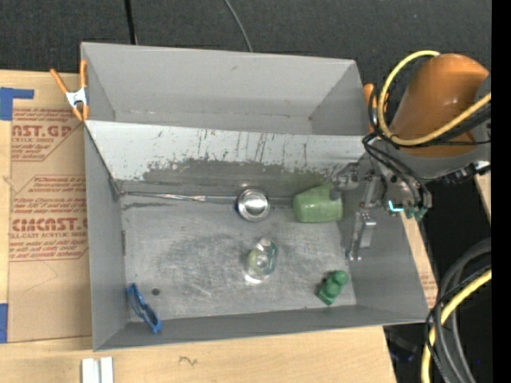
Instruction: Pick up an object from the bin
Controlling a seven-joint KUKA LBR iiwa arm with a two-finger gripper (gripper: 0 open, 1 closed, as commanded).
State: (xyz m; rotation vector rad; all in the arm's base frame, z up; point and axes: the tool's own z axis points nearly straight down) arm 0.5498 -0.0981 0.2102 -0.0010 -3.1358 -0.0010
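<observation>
Claw on right side of bin (215, 86)
Claw (356, 248) hangs btwn pale green lump (318, 206) & small dark green piece (331, 287), can't tell if open or closed.

Red print on cardboard (40, 190), perhaps "ALL-CAST ACRYLIC SHEET", repeated

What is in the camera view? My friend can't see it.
A robot gripper hangs at the right side of a grey metal bin, beside a pale green lump. On the floor also lie a shiny silver round thing, a clear glassy piece, a small dark green thing and a blue piece in the lower left corner.
</observation>
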